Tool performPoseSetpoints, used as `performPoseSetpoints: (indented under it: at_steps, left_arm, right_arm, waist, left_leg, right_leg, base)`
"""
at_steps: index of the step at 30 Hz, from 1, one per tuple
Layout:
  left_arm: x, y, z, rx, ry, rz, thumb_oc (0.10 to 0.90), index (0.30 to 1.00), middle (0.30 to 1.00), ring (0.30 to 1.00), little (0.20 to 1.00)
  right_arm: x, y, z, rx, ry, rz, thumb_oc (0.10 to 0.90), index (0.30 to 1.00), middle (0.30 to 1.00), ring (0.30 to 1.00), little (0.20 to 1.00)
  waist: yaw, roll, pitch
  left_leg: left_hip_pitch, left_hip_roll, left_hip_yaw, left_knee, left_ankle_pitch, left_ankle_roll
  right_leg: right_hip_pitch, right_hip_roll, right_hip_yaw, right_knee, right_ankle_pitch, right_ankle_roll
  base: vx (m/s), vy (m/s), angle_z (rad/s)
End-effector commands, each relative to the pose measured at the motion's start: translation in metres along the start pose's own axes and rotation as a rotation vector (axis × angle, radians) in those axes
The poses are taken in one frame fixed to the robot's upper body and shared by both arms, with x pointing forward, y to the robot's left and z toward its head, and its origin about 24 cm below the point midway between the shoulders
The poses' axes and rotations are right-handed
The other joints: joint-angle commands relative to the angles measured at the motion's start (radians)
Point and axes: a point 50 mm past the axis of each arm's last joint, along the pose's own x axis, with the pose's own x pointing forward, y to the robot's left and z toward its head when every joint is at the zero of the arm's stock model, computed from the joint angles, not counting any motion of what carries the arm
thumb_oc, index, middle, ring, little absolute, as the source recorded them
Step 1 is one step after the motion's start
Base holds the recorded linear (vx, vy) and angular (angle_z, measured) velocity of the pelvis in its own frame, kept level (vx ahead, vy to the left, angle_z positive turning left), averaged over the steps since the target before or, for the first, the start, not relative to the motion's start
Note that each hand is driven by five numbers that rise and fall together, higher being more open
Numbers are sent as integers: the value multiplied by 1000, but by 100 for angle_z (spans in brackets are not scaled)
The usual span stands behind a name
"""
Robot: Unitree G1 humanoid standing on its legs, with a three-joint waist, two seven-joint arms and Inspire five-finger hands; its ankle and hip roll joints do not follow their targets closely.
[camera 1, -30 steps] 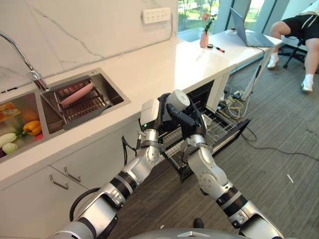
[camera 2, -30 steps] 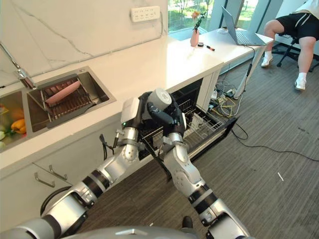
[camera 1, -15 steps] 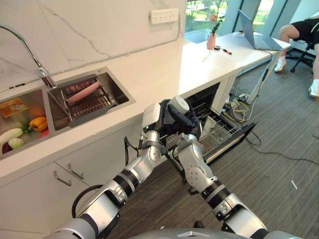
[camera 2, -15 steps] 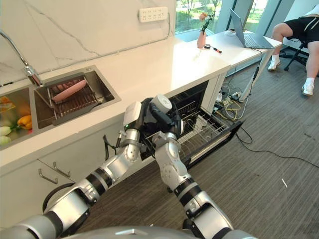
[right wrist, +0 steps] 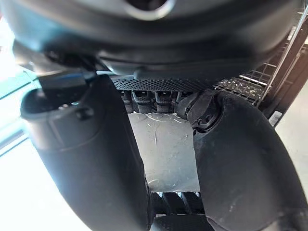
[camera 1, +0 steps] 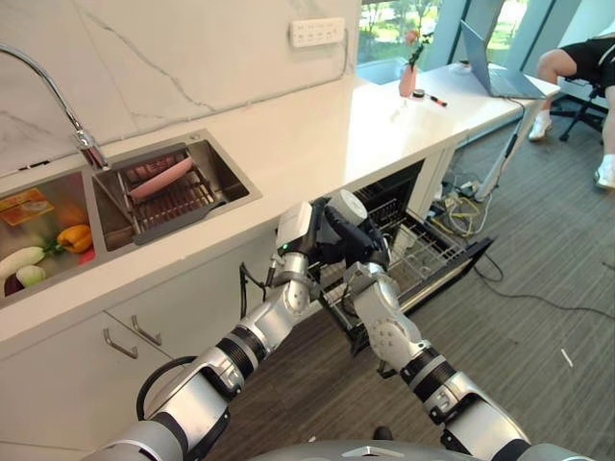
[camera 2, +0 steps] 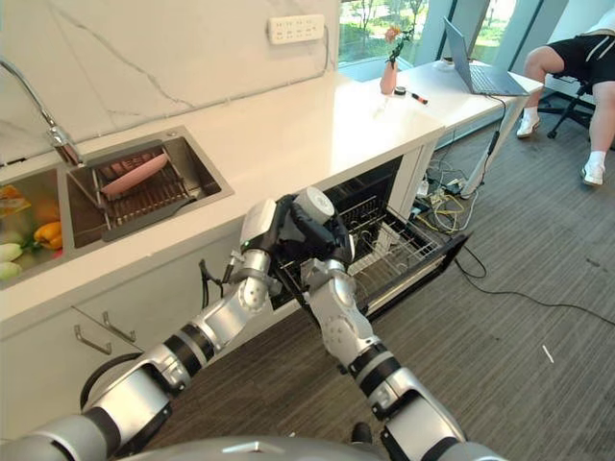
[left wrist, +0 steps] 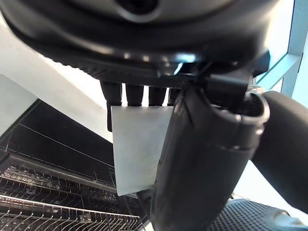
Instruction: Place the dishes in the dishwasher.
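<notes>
A round white dish (camera 1: 346,206) hangs above the front of the pulled-out dishwasher rack (camera 1: 428,252). Both hands meet on it. My left hand (camera 1: 321,229) grips it from the counter side, with its fingers (left wrist: 135,93) and thumb pinching the dish (left wrist: 137,150). My right hand (camera 1: 363,246) is open around it from the floor side, and the dish (right wrist: 168,150) shows past its fingers (right wrist: 150,98). A pink plate (camera 1: 160,179) leans in the drying rack inside the sink (camera 1: 231,178).
The dishwasher door (camera 1: 467,261) lies open over the floor, with cables (camera 1: 459,209) beside it. Vegetables (camera 1: 69,240) lie in the left basin under a faucet (camera 1: 82,144). A vase (camera 1: 407,79) and laptop (camera 1: 490,67) stand far right, near a seated person (camera 1: 577,60).
The camera shifted after the oldest frames. Both hands stay on the white dish, which has sunk slightly toward the dishwasher rack. My right forearm has swung a little outward.
</notes>
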Motion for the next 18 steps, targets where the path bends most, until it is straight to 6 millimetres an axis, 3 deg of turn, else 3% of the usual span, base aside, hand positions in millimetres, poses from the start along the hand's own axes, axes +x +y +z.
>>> performPoseSetpoints:
  at_steps: [1, 7, 10, 18]
  left_arm:
    - [14, -7, 126, -176, -507, -77, 400, 300, 300, 300, 300]
    - [9, -8, 131, -218, -546, -145, 400, 300, 300, 300, 300]
    - [5, -10, 135, -258, -573, -190, 400, 300, 300, 300, 300]
    - [-2, -13, 139, -289, -620, -246, 400, 300, 300, 300, 300]
  right_arm:
    - [-13, 112, 12, 72, -35, 503, 800, 900, 900, 900, 900]
    - [-10, 114, 19, 0, -63, 581, 800, 900, 900, 900, 900]
    - [-8, 119, 31, -63, -127, 660, 800, 900, 900, 900, 900]
    - [-20, 140, 42, -139, -202, 842, 800, 900, 900, 900, 900]
  waist:
    - [32, -75, -43]
    - [31, -79, -42]
    - [31, -78, -41]
    - [28, -79, -44]
  left_leg:
    - [38, -26, -39, 3, -72, -2]
    - [38, -25, -37, 3, -72, -2]
    - [39, -23, -35, 3, -73, -2]
    - [38, -22, -36, 3, -75, -3]
  right_leg:
    - [58, -28, -15, 17, -63, 29]
    - [59, -27, -16, 17, -64, 30]
    - [59, -28, -17, 16, -66, 31]
    - [59, -27, -19, 16, -70, 34]
  base:
    - [0, 0, 0]
    - [0, 0, 0]
    - [0, 0, 0]
    - [0, 0, 0]
